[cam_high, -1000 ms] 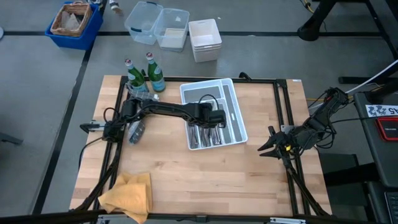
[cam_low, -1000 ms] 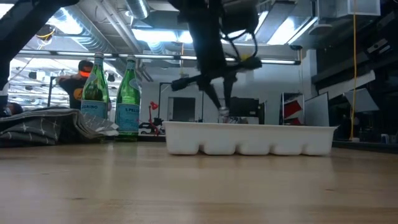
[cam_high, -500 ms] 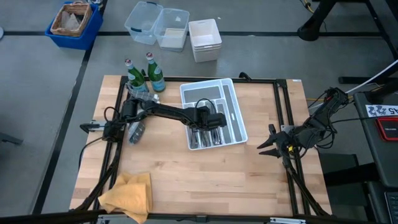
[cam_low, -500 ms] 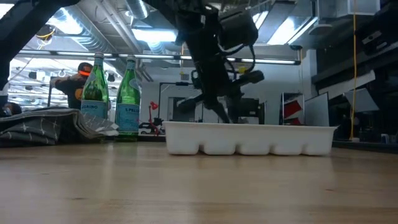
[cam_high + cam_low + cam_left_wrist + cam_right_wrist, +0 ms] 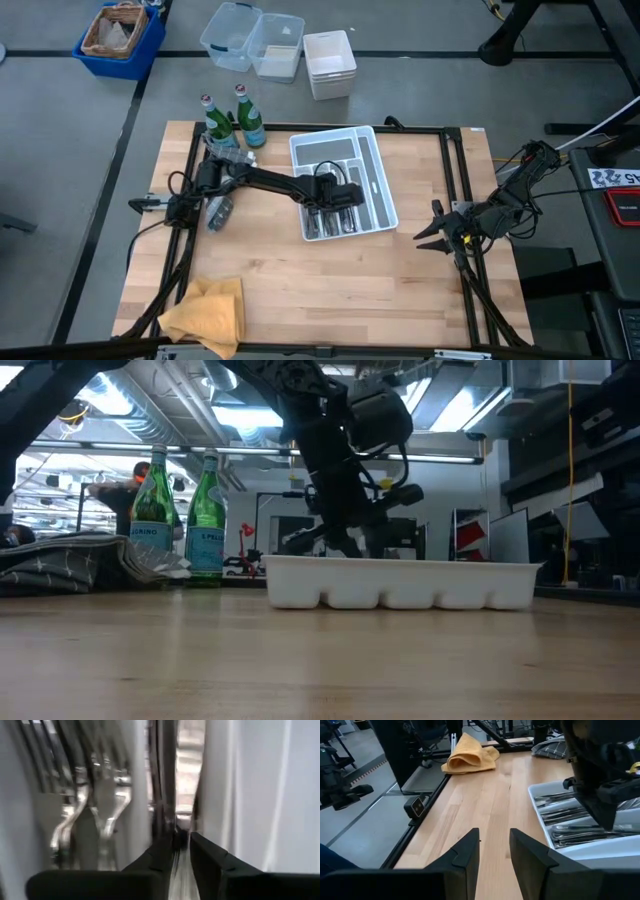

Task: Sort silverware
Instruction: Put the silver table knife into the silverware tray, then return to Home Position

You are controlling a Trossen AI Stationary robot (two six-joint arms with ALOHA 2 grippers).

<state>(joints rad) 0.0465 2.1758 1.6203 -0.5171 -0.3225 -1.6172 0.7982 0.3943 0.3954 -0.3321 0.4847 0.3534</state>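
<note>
The wooden table (image 5: 400,280) carries a white tray (image 5: 385,205), two green bottles (image 5: 235,122) (upright), and a yellow cloth (image 5: 205,312).

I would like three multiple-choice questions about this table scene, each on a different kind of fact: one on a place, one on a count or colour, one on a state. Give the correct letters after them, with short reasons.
1. Where is the left gripper?
A. over the white tray
B. over the yellow cloth
C. beside the bottles

2. How many green bottles stand at the table's far edge?
A. one
B. two
C. four

3. What is the state of the right gripper?
A. shut on a fork
B. open and empty
C. shut on the cloth

Answers:
1. A: the high view shows the left arm reaching across to the tray, with its gripper above the silverware.
2. B: two bottles show side by side in both the high and low views.
3. B: the right wrist view shows its fingers apart with bare table between them.
</note>
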